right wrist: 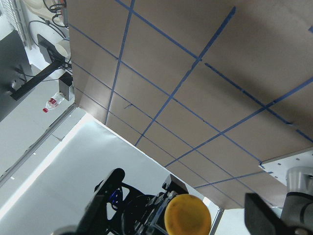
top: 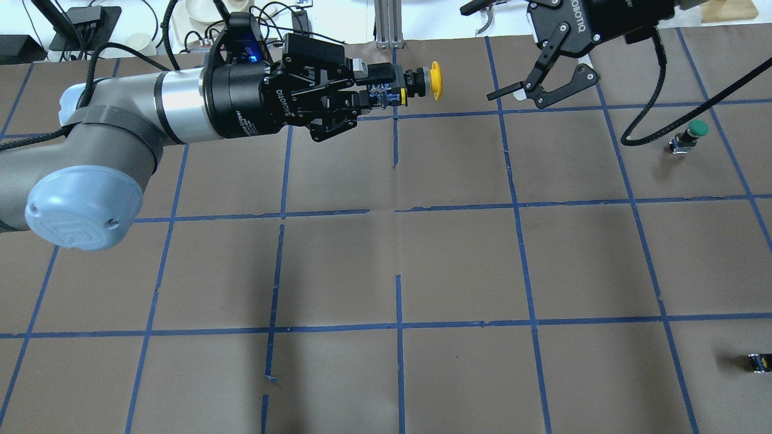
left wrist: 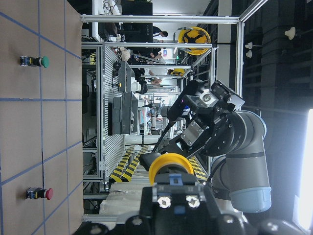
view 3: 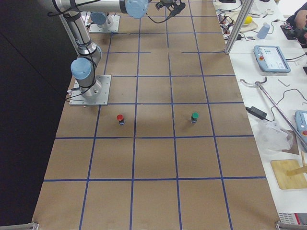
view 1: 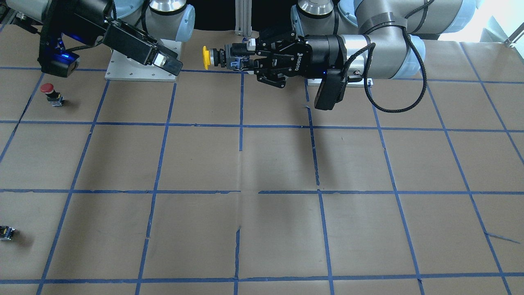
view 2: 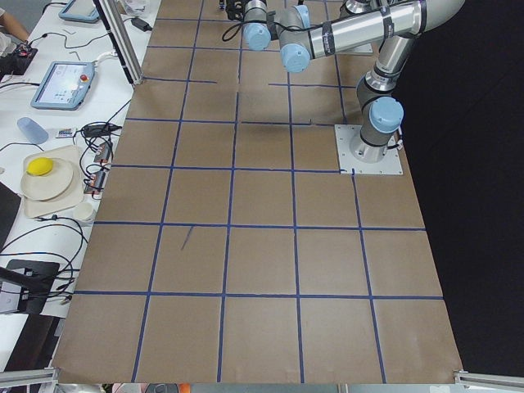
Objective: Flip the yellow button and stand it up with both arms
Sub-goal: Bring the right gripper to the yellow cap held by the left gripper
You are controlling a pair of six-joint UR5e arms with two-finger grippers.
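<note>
My left gripper [top: 377,90] is shut on the boxy body of the yellow button [top: 431,80] and holds it level in the air, high over the table, with the cap pointing toward my right arm. It also shows in the front view [view 1: 206,57], where my left gripper [view 1: 241,61] is on the right. My right gripper [top: 515,96] is open and empty, a short gap from the cap. In the right wrist view the yellow cap [right wrist: 187,215] sits low between the open fingers [right wrist: 105,196]. In the left wrist view the cap [left wrist: 170,166] faces the right arm.
A red-capped button [view 1: 51,93] stands near my right arm's base plate [view 1: 123,71]. A green-capped button [top: 693,134] stands on the table's right side. The small dark switch block [top: 757,361] at the top view's right edge is the red-capped button's body. Brown paper with blue tape lines covers the table.
</note>
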